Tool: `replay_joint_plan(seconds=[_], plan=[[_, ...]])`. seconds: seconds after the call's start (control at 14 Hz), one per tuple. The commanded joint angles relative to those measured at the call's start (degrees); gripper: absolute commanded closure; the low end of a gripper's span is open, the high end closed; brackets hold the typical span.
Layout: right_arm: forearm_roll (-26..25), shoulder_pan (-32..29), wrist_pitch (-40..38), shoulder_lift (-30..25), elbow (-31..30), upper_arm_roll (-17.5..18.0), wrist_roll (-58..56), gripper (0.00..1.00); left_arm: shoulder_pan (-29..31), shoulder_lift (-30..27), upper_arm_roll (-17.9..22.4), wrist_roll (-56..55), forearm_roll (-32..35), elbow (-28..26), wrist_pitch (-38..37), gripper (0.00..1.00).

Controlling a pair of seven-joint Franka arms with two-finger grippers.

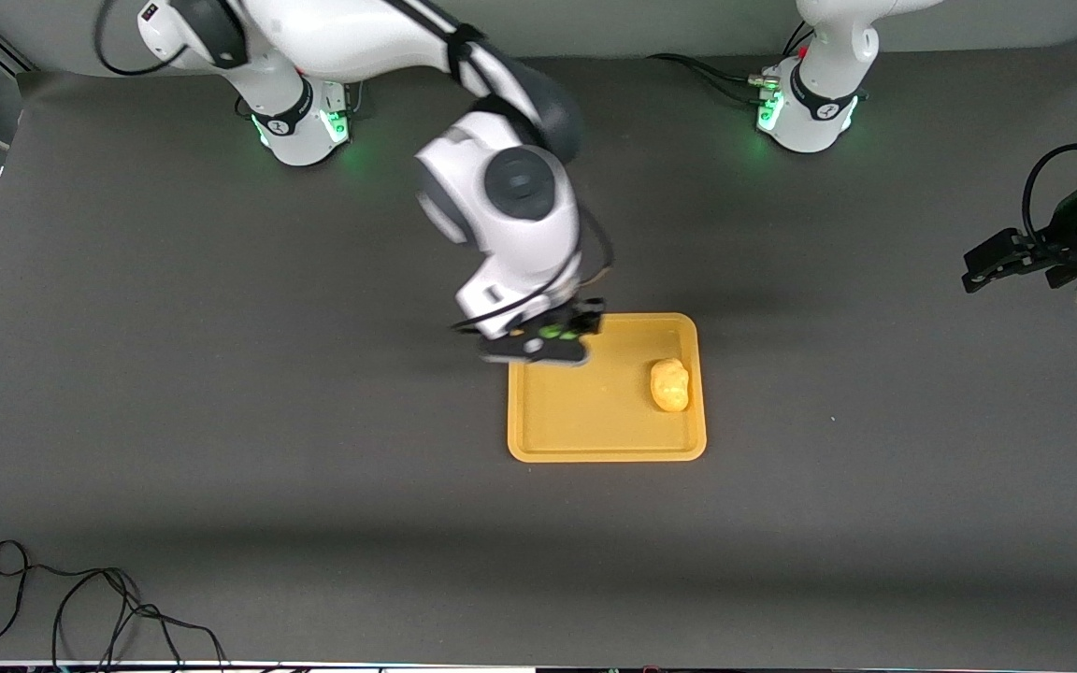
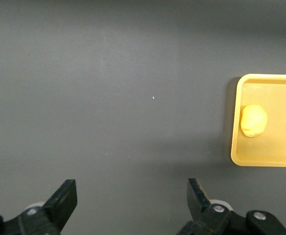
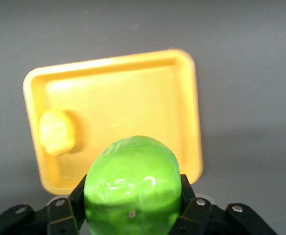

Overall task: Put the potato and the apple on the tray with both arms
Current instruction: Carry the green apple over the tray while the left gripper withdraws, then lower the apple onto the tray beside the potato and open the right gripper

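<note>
The orange-yellow tray (image 1: 595,439) lies mid-table. The yellow lumpy potato (image 1: 669,384) rests on it, toward the left arm's end; it also shows in the right wrist view (image 3: 56,131) and the left wrist view (image 2: 253,120). My right gripper (image 1: 552,342) is over the tray's corner nearest the right arm's base, shut on the green apple (image 3: 132,188); only a sliver of apple (image 1: 554,331) shows in the front view. My left gripper (image 1: 992,262) is open and empty, up over the table's edge at the left arm's end, with both fingertips (image 2: 64,196) apart.
Black cables (image 1: 80,608) lie on the table near the front camera at the right arm's end. The tray shows in the left wrist view (image 2: 267,161) and the right wrist view (image 3: 133,63). The dark mat surrounds the tray.
</note>
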Motion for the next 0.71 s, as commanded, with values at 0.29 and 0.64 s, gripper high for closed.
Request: replay_joint_plan(seconds=[0.29,0.64], plan=[[-4.2,3.3,11.1,12.8,4.2,-1.2,3.4,0.8,0.2,-1.7,-0.1,1.1,0.8,-0.6,0.3,0.0],[-4.2,1.6,19.5,18.0,4.0,-1.4,3.3,0.8,0.2,-1.6,-0.2,1.1,0.7,-0.6,0.3,0.0]])
